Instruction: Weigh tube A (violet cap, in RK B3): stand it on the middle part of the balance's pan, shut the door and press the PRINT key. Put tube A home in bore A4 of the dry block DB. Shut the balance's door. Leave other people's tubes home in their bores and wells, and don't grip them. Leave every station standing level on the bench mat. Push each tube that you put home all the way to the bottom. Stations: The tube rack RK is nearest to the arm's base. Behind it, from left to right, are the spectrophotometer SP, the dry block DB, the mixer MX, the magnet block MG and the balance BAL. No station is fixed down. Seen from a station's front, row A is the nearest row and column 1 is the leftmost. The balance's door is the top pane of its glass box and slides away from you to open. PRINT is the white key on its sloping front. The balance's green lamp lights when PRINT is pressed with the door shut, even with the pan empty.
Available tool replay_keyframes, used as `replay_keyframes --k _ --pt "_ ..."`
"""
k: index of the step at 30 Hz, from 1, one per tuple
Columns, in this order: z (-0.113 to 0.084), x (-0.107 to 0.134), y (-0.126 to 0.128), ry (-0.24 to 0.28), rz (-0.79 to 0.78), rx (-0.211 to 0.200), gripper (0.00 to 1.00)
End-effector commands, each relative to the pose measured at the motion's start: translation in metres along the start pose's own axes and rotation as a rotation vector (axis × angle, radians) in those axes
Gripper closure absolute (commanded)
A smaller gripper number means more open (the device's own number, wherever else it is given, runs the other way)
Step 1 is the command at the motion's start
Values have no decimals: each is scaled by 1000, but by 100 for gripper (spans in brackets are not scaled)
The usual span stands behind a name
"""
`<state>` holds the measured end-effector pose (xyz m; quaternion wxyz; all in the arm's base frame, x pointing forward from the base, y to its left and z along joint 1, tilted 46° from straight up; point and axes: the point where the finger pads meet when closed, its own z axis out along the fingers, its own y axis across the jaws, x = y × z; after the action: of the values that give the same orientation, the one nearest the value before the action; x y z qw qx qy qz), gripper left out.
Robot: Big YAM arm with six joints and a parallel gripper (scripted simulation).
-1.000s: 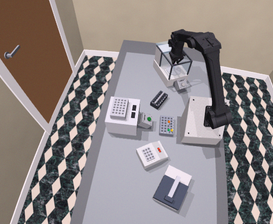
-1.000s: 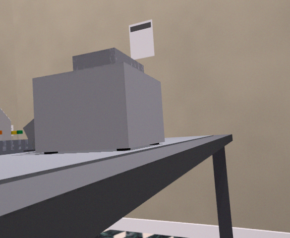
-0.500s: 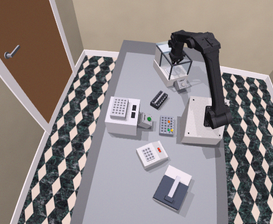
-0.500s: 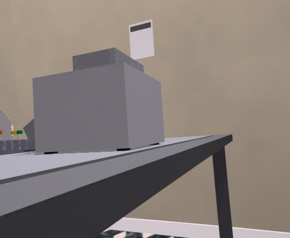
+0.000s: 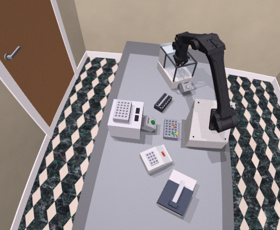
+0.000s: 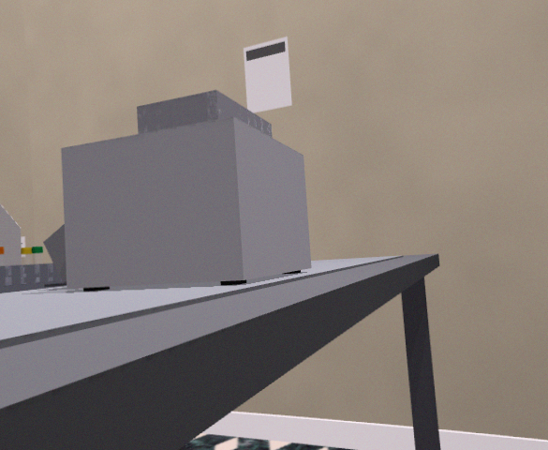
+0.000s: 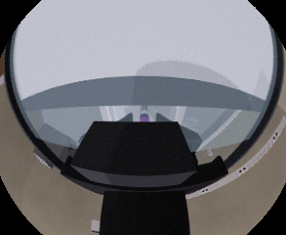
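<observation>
My gripper (image 5: 181, 63) (image 7: 143, 117) points down at the open top of the balance BAL (image 5: 165, 72). Its fingers are partly open, with a gap on each side of the violet cap of tube A (image 7: 144, 118), which shows between and beyond them in the wrist view. Tube A is not distinct in the top view, and its foot is hard to make out. The door pane (image 5: 166, 44) is slid back. The PRINT key (image 5: 187, 86) is on the sloping front, and no green lamp shows lit. The dry block DB (image 5: 151, 170) has no tube visible in its bores.
The rack RK (image 5: 164, 137) holds orange (image 5: 173, 124), green (image 5: 173, 133) and yellow (image 5: 176, 133) caps. The magnet block MG (image 5: 162, 102), mixer MX (image 5: 125, 131) (image 6: 153, 208) and spectrophotometer SP (image 5: 164, 196) stand on the mat. The balance's glass walls and dark frame surround the gripper's lower end closely.
</observation>
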<state>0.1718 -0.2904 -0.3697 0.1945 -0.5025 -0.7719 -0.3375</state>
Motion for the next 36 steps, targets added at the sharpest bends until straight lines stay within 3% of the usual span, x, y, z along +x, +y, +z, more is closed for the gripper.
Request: replay_keyframes --k 1,15,16,36 --pt "13 -1 -1 6 6 2 64" --pt "9 -6 -2 -5 4 2 64" --pt "9 -6 -2 -5 4 2 91" --pt "9 -6 -2 -5 3 2 91"
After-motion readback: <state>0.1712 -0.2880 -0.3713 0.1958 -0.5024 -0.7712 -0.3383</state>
